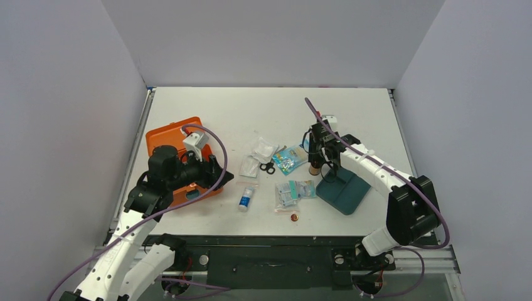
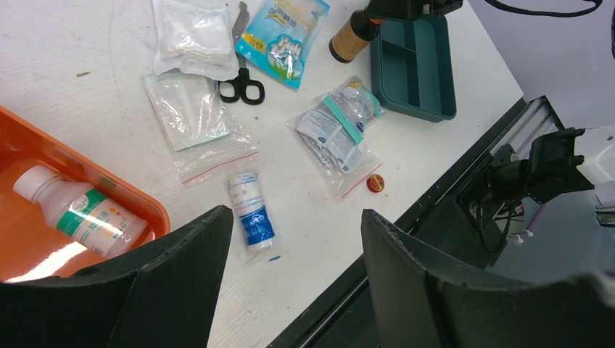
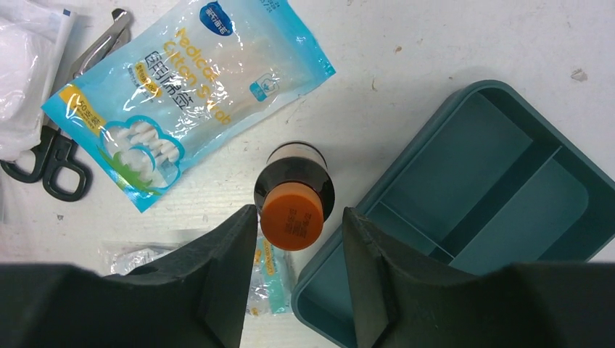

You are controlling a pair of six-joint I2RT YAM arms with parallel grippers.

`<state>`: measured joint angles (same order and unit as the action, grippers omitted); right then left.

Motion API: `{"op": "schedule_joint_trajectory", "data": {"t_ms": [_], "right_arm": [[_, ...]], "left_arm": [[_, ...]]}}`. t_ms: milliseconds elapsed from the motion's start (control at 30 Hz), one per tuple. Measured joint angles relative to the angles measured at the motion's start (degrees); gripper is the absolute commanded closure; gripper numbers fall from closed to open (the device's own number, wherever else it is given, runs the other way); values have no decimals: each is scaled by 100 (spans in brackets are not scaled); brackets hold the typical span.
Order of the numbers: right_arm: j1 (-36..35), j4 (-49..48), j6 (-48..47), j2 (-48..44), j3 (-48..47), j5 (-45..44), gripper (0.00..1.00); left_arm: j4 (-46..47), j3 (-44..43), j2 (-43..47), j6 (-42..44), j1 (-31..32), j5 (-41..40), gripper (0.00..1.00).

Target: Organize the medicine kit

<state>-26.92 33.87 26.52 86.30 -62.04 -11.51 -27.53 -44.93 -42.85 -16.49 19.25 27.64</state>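
- The left claw is released, its fingers wide apart with nothing between them; it hangs over the near corner of the kit, one finger above the kit's rim, the other out over the desk.
- The kit is an orange box lying open on the desk, under and behind the left claw; a white bottle with a green label lies on its side inside, beside the claw's outer finger.
- A wrapped roll with a blue label lies on the desk below the gap of the left claw, just outside the kit's corner.
- Ahead of the left claw lie two clear zip bags, gauze packs, black-handled scissors and a swab bag; a sachet bag and a small red cap lie off its inner finger.
- The right claw is released but narrow; its fingers stand on either side of the orange top of an upright amber bottle; one finger is very near the top, and a gap shows at the other; I cannot tell whether either finger touches it.
- A teal divided tray lies just beside the amber bottle, off one finger of the right claw; the swab bag and scissors lie ahead of the claw, off the other finger.
- The kit is well apart from the right claw, across the desk.
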Motion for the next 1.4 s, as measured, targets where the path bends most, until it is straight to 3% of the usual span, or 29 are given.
{"op": "schedule_joint_trajectory", "data": {"t_ms": [67,233,300,600,733,933,1400], "right_arm": [[0,-52,-11,35,0,0,65],[0,-153,-42,131,-2,7,93],[0,-195,-37,136,-2,20,100],[-13,-203,-44,-35,90,166,100],[-81,-101,-72,-503,131,289,100],[-319,109,-210,-1233,131,573,100],[-1757,560,-490,-2382,129,2852,100]], "left_arm": [[0,0,-2,0,17,2,36],[26,20,-11,-24,31,2,36],[35,37,-17,-52,35,-7,35],[42,55,-179,-151,52,-13,32],[44,55,-236,-151,57,59,26],[39,55,-232,-131,184,264,25],[35,-13,-417,-212,350,1228,25]]}}
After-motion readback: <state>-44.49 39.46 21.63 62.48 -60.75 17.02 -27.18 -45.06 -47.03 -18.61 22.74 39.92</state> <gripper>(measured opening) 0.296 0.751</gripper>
